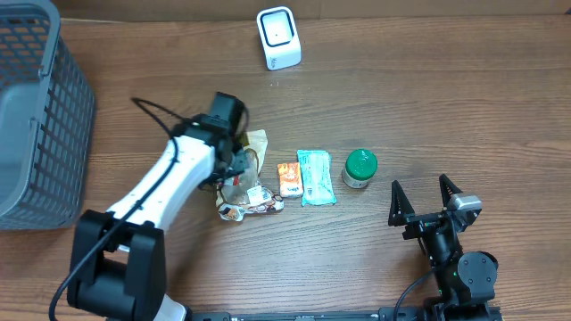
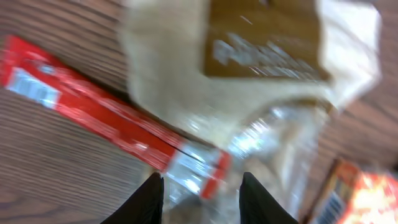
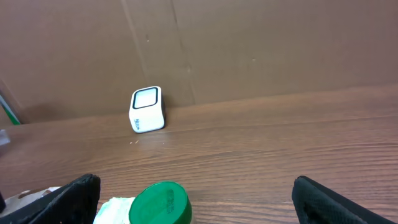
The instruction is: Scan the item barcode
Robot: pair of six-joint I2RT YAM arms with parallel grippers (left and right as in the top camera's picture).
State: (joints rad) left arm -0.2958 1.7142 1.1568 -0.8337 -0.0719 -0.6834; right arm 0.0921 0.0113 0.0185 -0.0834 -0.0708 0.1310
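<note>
From here, the left tool [image 2: 202, 180] straddles the crinkly clear packet with a brown label [image 2: 273, 124], grip unclear, while the right tool [image 1: 419, 184] gapes empty above the wooden surface [image 1: 428, 98].

On the wooden bench [image 1: 428, 98], a grey plastic mesh basket [image 1: 36, 116] sits far left and a small white boxy scanner [image 1: 278, 37] at the back, near the middle. Across the middle, left to right, lie a crinkly clear-and-tan bag [image 1: 254, 144], a small orange packet [image 1: 288, 180], a teal pouch [image 1: 316, 176] and a green-lidded round jar [image 1: 360, 168]. The left gripper [image 1: 234, 165] is over the bag; the right gripper [image 1: 426, 198] is right of the jar, nearer the front.
</note>
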